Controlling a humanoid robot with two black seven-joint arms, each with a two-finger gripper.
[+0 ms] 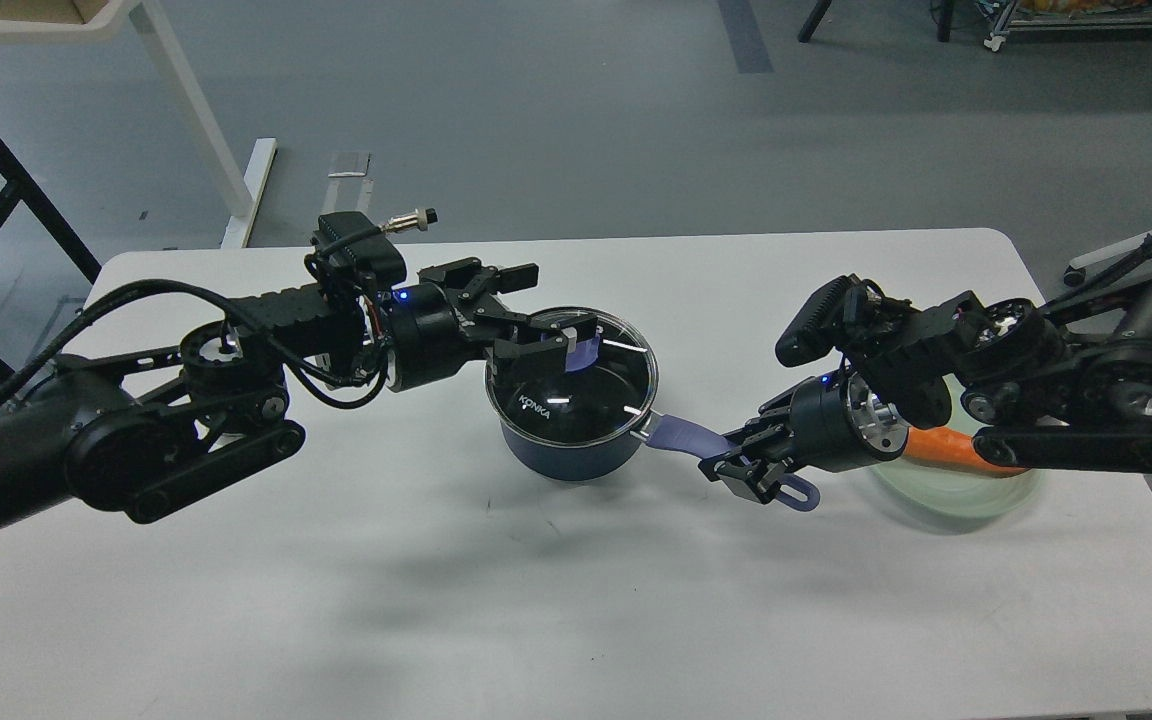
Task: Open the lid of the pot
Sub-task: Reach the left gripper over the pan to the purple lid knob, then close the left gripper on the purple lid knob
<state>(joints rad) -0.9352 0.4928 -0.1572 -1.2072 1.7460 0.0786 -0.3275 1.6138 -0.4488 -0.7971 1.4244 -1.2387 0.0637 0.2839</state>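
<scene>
A dark blue pot [566, 445] stands mid-table with its glass lid [576, 395] on. The lid's purple knob [586, 352] is partly hidden behind one finger of my left gripper. My left gripper [564, 297] is open, just above the lid's far left side, with its near finger [546, 338] at the knob and its far finger [496, 275] behind it. I cannot tell if it touches the knob. My right gripper [748, 470] is shut on the pot's purple handle [684, 436].
A pale green plate [946, 495] with an orange carrot [936, 447] lies at the right, partly under my right arm. The table edge [576, 238] runs behind the pot. A white table leg [186, 100] stands on the floor at the back left.
</scene>
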